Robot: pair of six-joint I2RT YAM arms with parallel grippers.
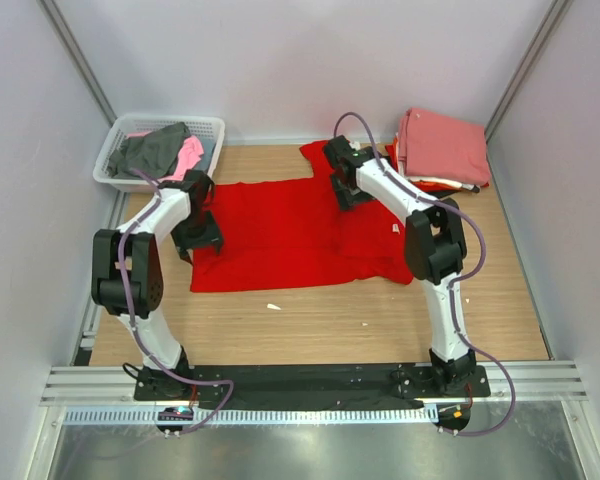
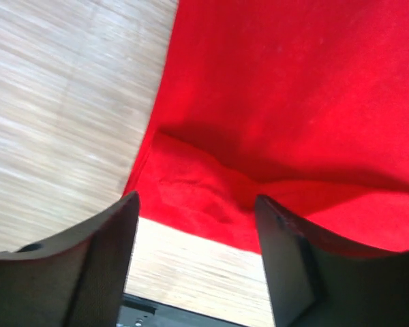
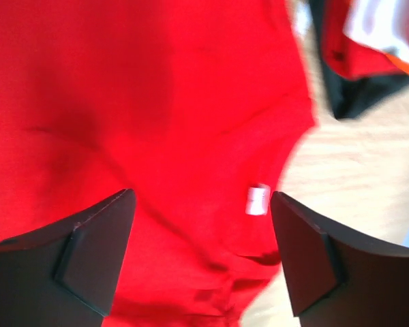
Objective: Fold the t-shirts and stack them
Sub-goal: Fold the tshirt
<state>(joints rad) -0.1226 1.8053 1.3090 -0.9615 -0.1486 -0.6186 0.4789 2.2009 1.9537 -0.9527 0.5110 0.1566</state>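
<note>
We find the bright red t-shirt (image 1: 290,235) spread flat on the wooden counter (image 1: 380,320), about its middle, lying crosswise with its neck end toward the right edge and one sleeve reaching toward the far edge. Its small white neck label (image 3: 258,200) shows in the right wrist view, close to the shirt's border. The left hand (image 1: 198,238) stands over the shirt's left border. In its wrist view, the left hand (image 2: 196,211) has its fingers spread, and a rumpled fold of the red cloth lies below the gap with nothing pinched. The right hand (image 1: 348,195) stands over the far part of the shirt, beside the raised sleeve. In its own view, the right hand (image 3: 201,204) is likewise spread wide, red cloth beneath it and nothing between the fingers. At the far right corner of the counter lies a stack of folded shirts with a salmon-pink t-shirt (image 1: 442,145) on top. Red cloth shows under it, and the right wrist view catches a black edge there as well, though blurred. At the far left corner sits the white lattice basket (image 1: 205,125), holding a grey t-shirt (image 1: 155,148) crumpled over a pink t-shirt (image 1: 190,155). A small white scrap (image 1: 273,306) lies on the bare counter just near of the red shirt.
</note>
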